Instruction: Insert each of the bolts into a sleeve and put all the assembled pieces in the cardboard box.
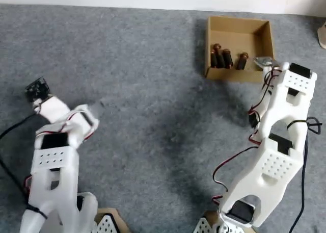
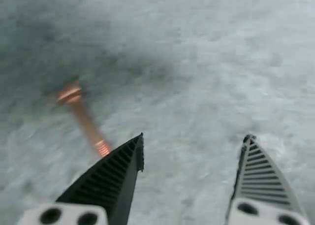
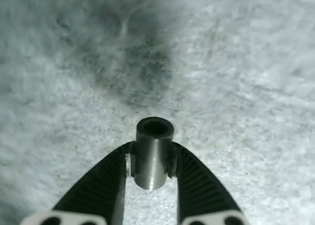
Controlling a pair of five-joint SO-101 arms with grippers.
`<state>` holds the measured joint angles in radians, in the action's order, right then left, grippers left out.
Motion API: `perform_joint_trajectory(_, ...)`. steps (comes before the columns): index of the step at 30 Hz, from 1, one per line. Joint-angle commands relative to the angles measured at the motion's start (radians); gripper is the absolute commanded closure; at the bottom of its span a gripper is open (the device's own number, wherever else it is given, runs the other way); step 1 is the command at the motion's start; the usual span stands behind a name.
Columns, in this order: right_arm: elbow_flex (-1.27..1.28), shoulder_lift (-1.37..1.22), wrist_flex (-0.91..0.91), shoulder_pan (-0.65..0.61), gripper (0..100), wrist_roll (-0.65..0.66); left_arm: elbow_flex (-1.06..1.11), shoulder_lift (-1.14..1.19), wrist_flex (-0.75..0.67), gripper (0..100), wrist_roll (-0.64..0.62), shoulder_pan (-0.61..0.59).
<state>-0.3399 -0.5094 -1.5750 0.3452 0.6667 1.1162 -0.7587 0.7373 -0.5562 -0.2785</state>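
Here, sleeve [image 3: 154, 151] clamped in right gripper [image 3: 152, 160]

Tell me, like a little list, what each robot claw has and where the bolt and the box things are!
left gripper: open, holding nothing
bolt: lying on the grey carpet, close beside one finger of the left gripper
right gripper: shut on a sleeve
sleeve: dark tube, open end showing, no bolt in it
cardboard box: at the far side of the carpet, near the right arm
assembled pieces: several lying together inside the box
left to do: bolt not yet in the sleeve
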Motion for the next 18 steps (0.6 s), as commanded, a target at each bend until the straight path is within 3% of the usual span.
perform_joint_trajectory(1,-0.007,0.114,0.031,-0.035,99.4,-0.054,-0.059,-0.005,0.092,70,-0.003,-0.041)
perform_joint_trajectory(9,-0.005,0.183,0.07,-0.074,99.4,-0.081,-0.219,-0.005,0.362,70,-0.012,-0.051)
perform_joint_trajectory(18,-0.004,0.18,0.122,-0.084,99.4,-0.081,-0.222,-0.005,0.374,70,-0.14,-0.211)
